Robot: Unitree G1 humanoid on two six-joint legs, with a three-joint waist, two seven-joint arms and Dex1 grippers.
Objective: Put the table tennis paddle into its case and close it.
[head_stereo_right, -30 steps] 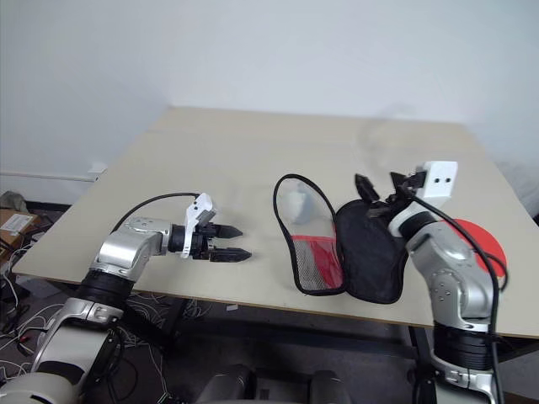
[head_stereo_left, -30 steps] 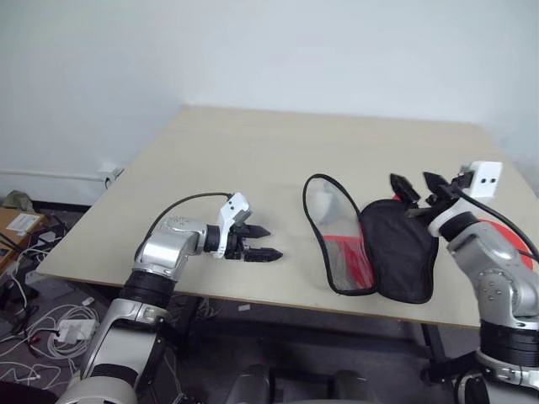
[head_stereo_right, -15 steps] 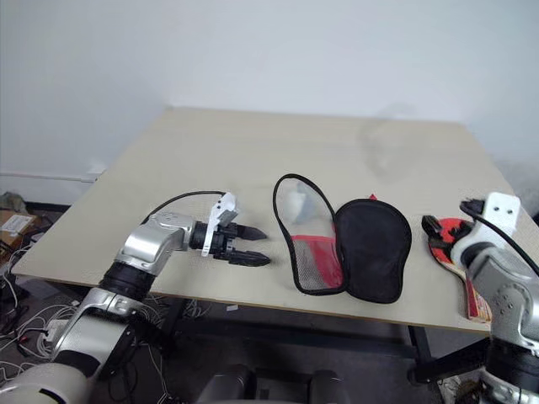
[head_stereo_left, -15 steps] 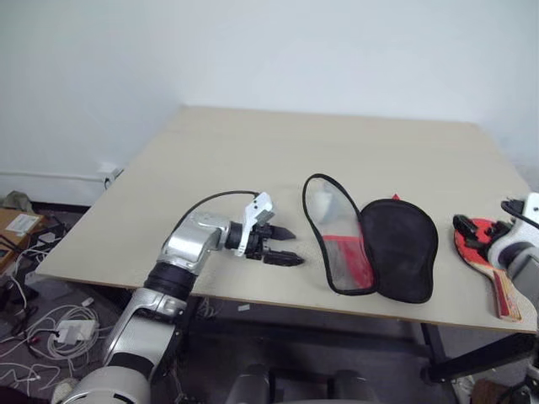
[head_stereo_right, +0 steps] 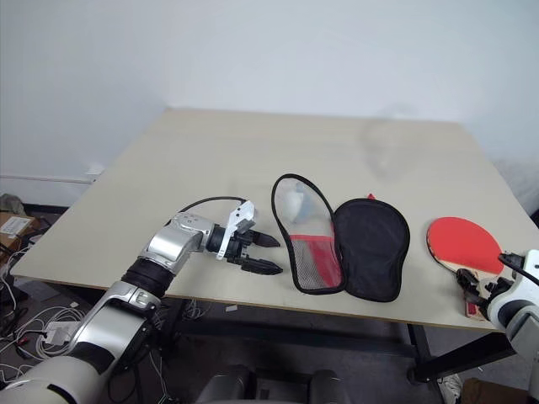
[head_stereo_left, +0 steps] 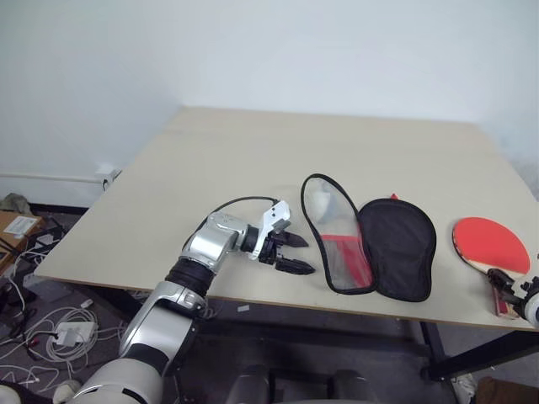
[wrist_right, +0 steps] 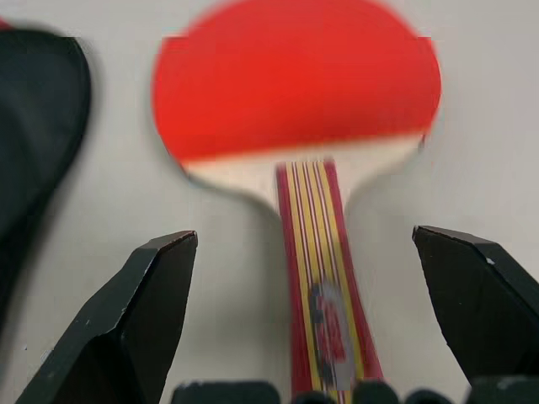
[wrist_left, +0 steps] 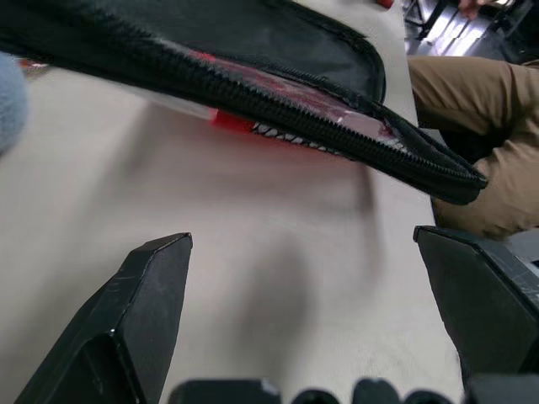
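Right at the table's (head_stereo_left: pixel 253 143) near right corner lies the paddle (head_stereo_left: pixel 490 244), red face up, handle toward the edge, close beside the case (head_stereo_left: pixel 370 240), which lies spread open near the front edge. Behind both, the pale tabletop is bare up to a white wall. Left gripper (head_stereo_left: pixel 293 254) hovers just beside the case, fingers wide; right gripper (wrist_right: pixel 316 320) faces the paddle handle, fingers wide.

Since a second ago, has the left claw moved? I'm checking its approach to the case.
Yes. The left claw has moved right along the table's near edge, closing on the open case.
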